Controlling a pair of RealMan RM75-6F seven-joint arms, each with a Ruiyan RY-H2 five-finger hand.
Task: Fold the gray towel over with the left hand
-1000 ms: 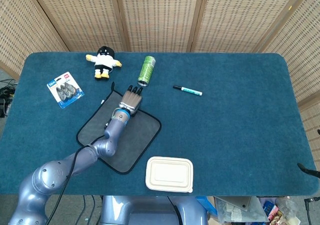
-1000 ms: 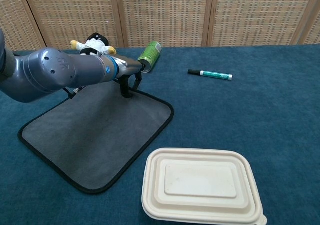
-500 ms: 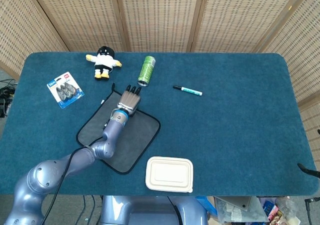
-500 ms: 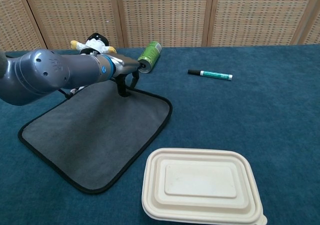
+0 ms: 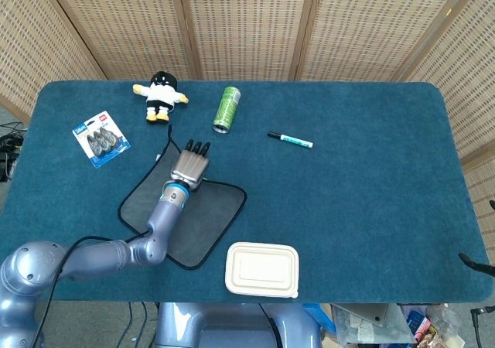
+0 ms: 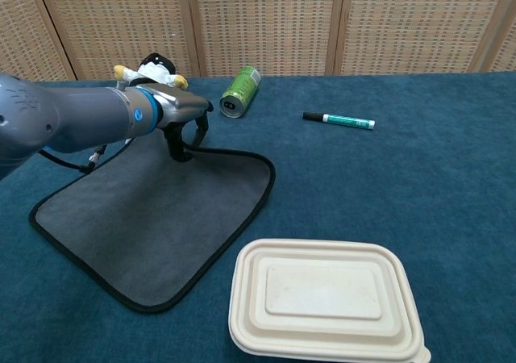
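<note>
Head view: high above, looking steeply down and forward over the whole blue surface (image 5: pixel 371 209); all four edges fit, wicker screen (image 5: pixel 247 23) fills the top of frame, robot's own base at the bottom edge. Far, wide framing.

Chest view: low, near the front edge, looking forward and clearly down at the surface (image 6: pixel 419 185); much closer, screen (image 6: pixel 266 20) along the top, left and right edges cut off.

Shared: gray towel (image 5: pixel 197 216) (image 6: pixel 153 218), white lidded box (image 5: pixel 262 269) (image 6: pixel 322 298), green can (image 5: pixel 227 108) (image 6: pixel 240 91), marker (image 5: pixel 290 139) (image 6: pixel 339 120), plush toy (image 5: pixel 160 95) (image 6: pixel 149 68), left hand (image 5: pixel 189 165) (image 6: pixel 173 109). The blister pack (image 5: pixel 101 138) at left shows only from the head.
</note>
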